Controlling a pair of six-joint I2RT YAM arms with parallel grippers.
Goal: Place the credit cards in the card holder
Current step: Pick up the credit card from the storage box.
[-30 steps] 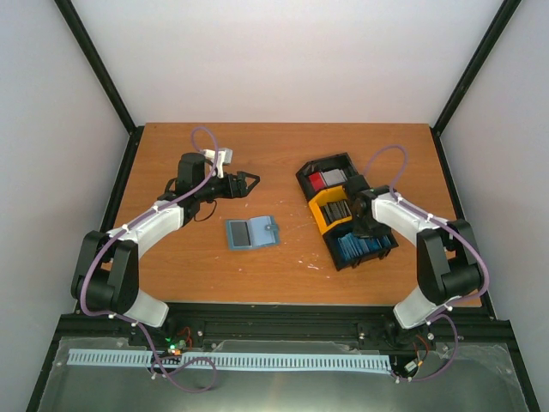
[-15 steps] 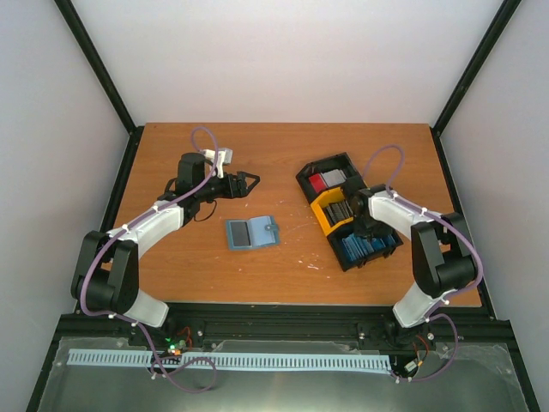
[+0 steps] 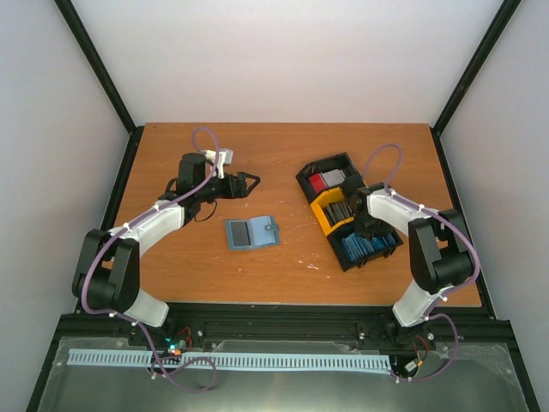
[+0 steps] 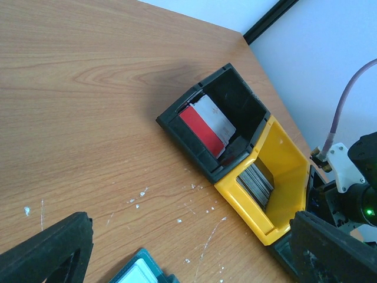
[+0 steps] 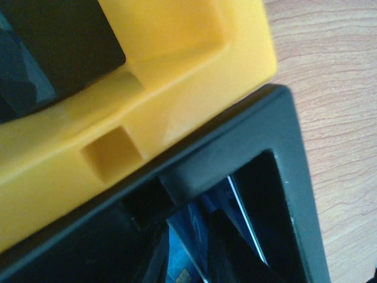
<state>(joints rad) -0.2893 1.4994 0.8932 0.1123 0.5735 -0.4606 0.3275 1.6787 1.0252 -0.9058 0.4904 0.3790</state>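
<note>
Red cards (image 4: 201, 127) untouched in tray (image 4: 291, 177); left hand (image 3: 250, 183) wide open, empty; right hand (image 3: 364, 227) down in tray, grip hidden.

1. from overhead i get bright, even light; the white walls (image 3: 283, 60) are nearly washed out, and the desk (image 3: 283, 154) carries only faint, soft shadows beside the arms (image 3: 154, 223).
2. my left wrist view is crisp on the wood grain and the tray (image 4: 288, 194), with a soft shadow up-left of it; the left pincer (image 4: 188, 250) is dark and blurred at the bottom corners.
3. my right wrist view is too close: the tray's yellow plastic is soft and glowing, its black rim smeared.
</note>
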